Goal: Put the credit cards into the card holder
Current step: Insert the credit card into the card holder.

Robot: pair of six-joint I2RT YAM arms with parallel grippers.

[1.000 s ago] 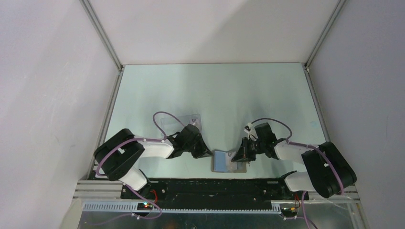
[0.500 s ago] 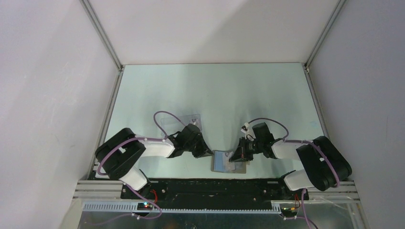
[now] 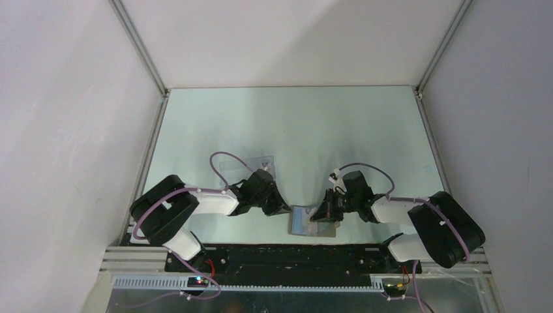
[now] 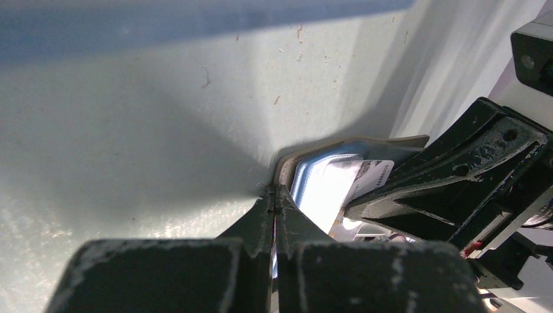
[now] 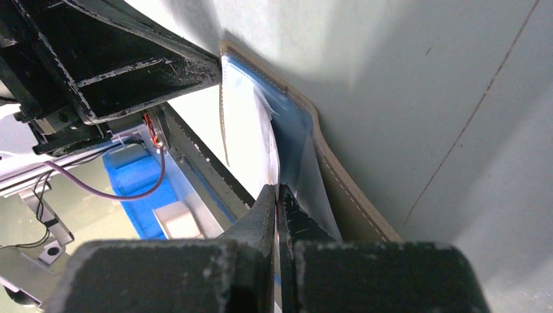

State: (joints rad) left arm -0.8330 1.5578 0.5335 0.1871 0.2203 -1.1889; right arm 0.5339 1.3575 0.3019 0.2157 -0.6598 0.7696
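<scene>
— Grey-brown edge at the tips of the left gripper (image 4: pixel 274 195): is that the card holder (image 4: pixel 285 163)?

— Yes. The left fingers are pressed together with no gap. Their tips meet right on the holder's near corner, pinching its rim.

— How does the holder lie?

— It lies open on the table (image 3: pixel 293 130), just past the left fingertips and to their right, with its blue lining (image 4: pixel 305 186) facing up. From above it sits between the two grippers, with both sets of fingertips at it.

— Any card in it?

— One credit card (image 4: pixel 373 173), whitish with small dark print. It lies over the lining on the side away from the left fingers, close against the black fingers of the other arm. I cannot tell how deep it sits in a pocket.

— The right gripper (image 5: pixel 278 190), then?

— Its fingers are closed too, clamped on the thin pale edge of that card, which runs away from the tips across the lining. The holder's stitched grey-brown flap curves along just to the right of those fingertips. Ahead of them, the left arm's black finger reaches the holder's far corner.

— Anything else?

— A clear box (image 3: pixel 255 164) beyond the left gripper, apart from the holder.
</scene>
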